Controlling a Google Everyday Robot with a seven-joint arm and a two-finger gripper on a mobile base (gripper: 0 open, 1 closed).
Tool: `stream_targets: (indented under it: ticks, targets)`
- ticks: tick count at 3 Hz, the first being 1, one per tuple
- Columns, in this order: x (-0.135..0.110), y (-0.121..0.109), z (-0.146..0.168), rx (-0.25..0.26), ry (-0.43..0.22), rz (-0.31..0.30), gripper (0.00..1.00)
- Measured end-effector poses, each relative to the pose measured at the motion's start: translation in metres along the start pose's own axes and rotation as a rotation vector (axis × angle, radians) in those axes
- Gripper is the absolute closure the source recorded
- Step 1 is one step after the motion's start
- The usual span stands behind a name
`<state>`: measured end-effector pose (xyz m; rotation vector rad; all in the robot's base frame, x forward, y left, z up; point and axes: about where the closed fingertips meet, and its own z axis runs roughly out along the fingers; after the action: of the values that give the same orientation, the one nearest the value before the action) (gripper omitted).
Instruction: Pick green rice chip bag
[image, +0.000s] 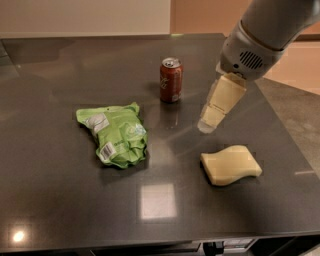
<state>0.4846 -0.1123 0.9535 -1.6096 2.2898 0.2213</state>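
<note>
The green rice chip bag lies crumpled on the dark table, left of centre, with white label patches and a barcode facing up. My gripper hangs from the grey arm at the upper right. It hovers above the table, right of the bag, between the soda can and the pale yellow block. It holds nothing and is well apart from the bag.
A red soda can stands upright behind and right of the bag. A pale yellow sponge-like block lies at the right front. The dark table ends at the right edge and the front edge.
</note>
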Motion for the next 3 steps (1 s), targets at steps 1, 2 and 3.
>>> stream_targets:
  ticks: [1, 2, 3]
  targets:
    - [-0.024, 0.006, 0.021, -0.013, -0.018, -0.009, 0.0]
    - [-0.046, 0.016, 0.045, -0.011, -0.022, -0.03, 0.0]
    - [-0.066, 0.026, 0.066, -0.016, -0.022, -0.049, 0.0]
